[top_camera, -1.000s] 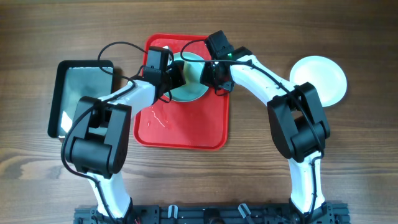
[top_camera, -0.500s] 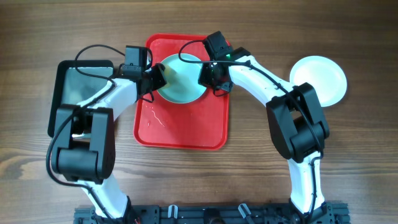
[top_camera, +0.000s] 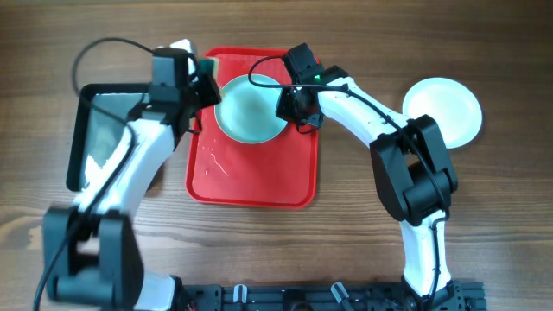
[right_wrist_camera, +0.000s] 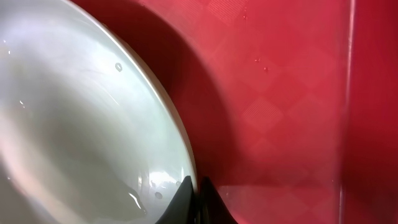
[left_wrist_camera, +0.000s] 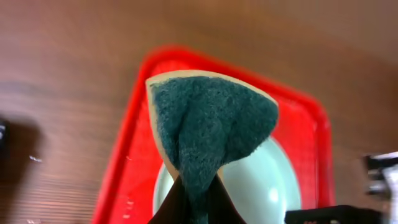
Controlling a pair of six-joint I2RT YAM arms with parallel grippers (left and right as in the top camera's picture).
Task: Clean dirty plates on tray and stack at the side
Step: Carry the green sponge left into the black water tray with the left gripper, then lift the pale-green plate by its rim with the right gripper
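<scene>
A pale turquoise plate [top_camera: 250, 109] sits at the top of the red tray [top_camera: 259, 177]. My right gripper [top_camera: 288, 105] is shut on the plate's right rim. In the right wrist view my fingertips [right_wrist_camera: 196, 194] pinch the wet plate's [right_wrist_camera: 74, 118] edge, which casts a shadow on the tray [right_wrist_camera: 286, 87]. My left gripper [top_camera: 197, 74] is over the tray's top left edge, shut on a green sponge [top_camera: 207, 64]. In the left wrist view the sponge [left_wrist_camera: 211, 121] hangs above the plate [left_wrist_camera: 261, 186] and the tray [left_wrist_camera: 308, 130]. A white plate [top_camera: 443, 111] lies on the table at the right. A third plate is not visible.
A dark metal tray [top_camera: 102, 121] lies left of the red tray, partly under my left arm. Water drops [top_camera: 216, 162] spot the red tray's lower left part. The wooden table [top_camera: 484, 225] surrounds everything.
My left gripper has moved left and away from the plate, carrying the sponge, and now more of the plate shows. My right gripper and the plate have stayed in place.
</scene>
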